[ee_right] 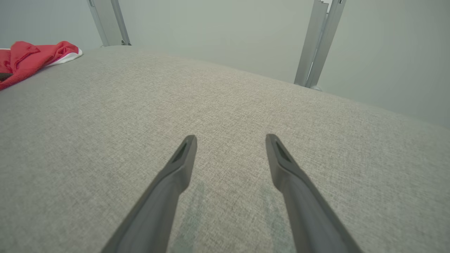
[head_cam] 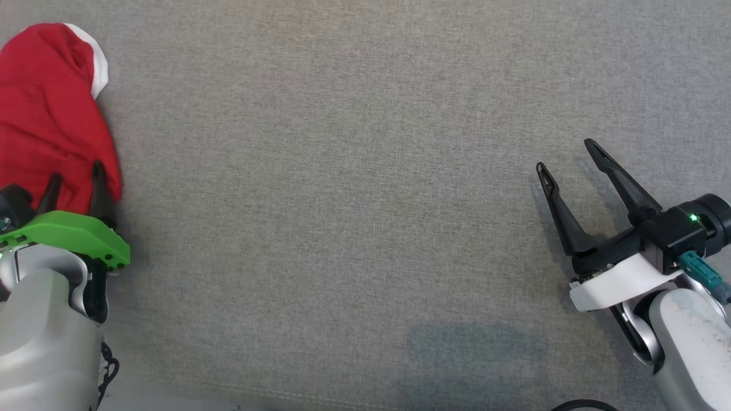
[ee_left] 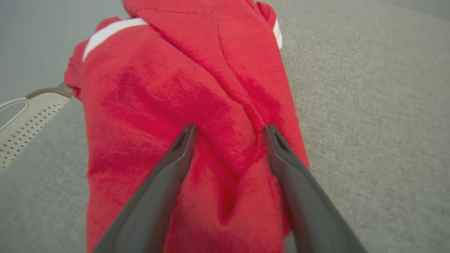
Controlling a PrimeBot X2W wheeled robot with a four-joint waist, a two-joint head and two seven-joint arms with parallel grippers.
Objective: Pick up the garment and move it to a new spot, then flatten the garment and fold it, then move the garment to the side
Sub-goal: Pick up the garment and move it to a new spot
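Item: one red garment [head_cam: 51,108] with white trim, which is lying bunched at the far left of the table [head_cam: 365,200], part of it running past the head view's left edge. Container: a pale perforated piece [ee_left: 21,119] with a brown-edged rim is showing beyond the table's edge in the left wrist view. It may be a basket, but what it is holding cannot be told. Surface: the table is wearing a grey woven cloth with faint creases. Room: a plain pale wall [ee_right: 218,31] is standing behind it, and two metal posts [ee_right: 318,42] are rising at the table's far edge in the right wrist view. Orientation: the garment's long axis is running from the left gripper [head_cam: 76,176] away toward the head view's top left corner, with the white-trimmed end pointing away from the robot. Left gripper, under a green wrist cover [head_cam: 68,234]: its fingers [ee_left: 175,158] are standing spread at the garment's near end, with a raised fold of red cloth lying between them, unpinched. Right gripper [head_cam: 566,155], well apart at the table's right side: its fingers [ee_right: 172,175] are likewise standing released, with nothing between them, low over bare cloth.
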